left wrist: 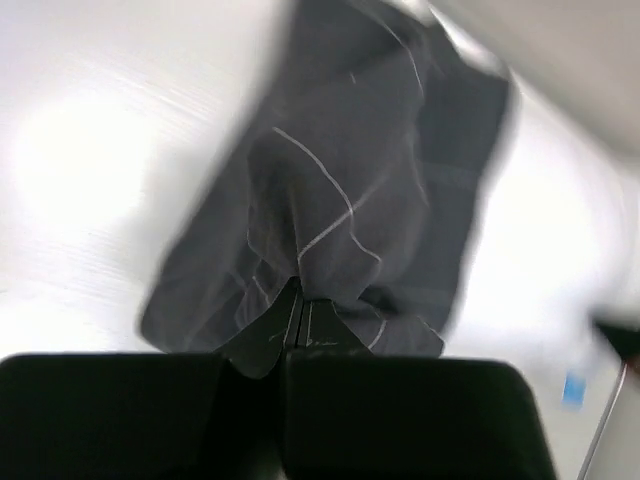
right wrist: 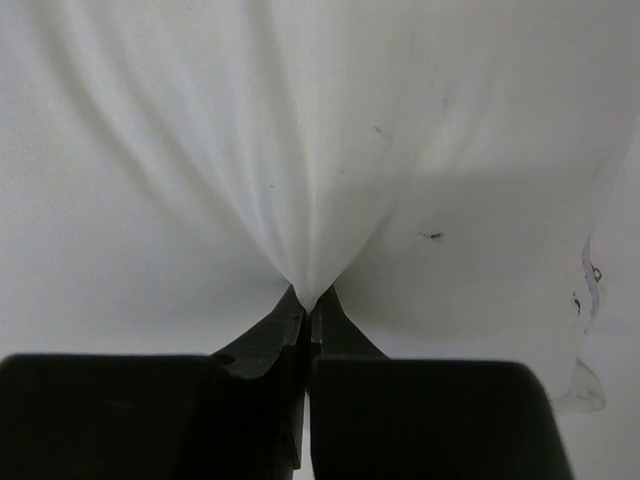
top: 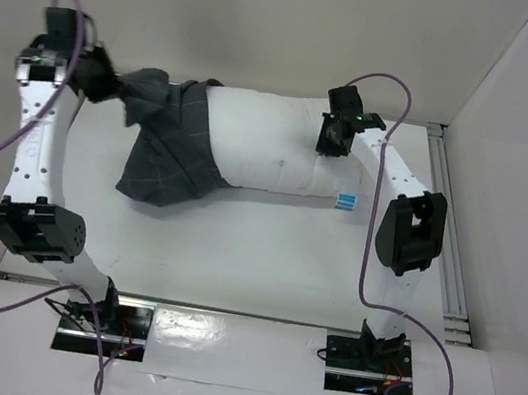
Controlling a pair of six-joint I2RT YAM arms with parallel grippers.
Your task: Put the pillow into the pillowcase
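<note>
The white pillow (top: 282, 148) lies across the back of the table, a small white-blue tag (top: 346, 200) at its near right corner. Its left end sits inside the dark grey pillowcase (top: 164, 156) with thin light grid lines. My left gripper (top: 112, 88) is shut on the pillowcase's far left end, and in the left wrist view the cloth (left wrist: 350, 190) hangs from the closed tips (left wrist: 298, 290). My right gripper (top: 331, 136) is shut on the pillow's right part, pinching a peak of white fabric (right wrist: 310, 200) at its tips (right wrist: 309, 300).
White walls close in the table at the back and both sides. A metal rail (top: 450, 239) runs along the right edge. Both arm bases (top: 102, 317) (top: 369, 357) stand at the near edge, with purple cables looping beside them.
</note>
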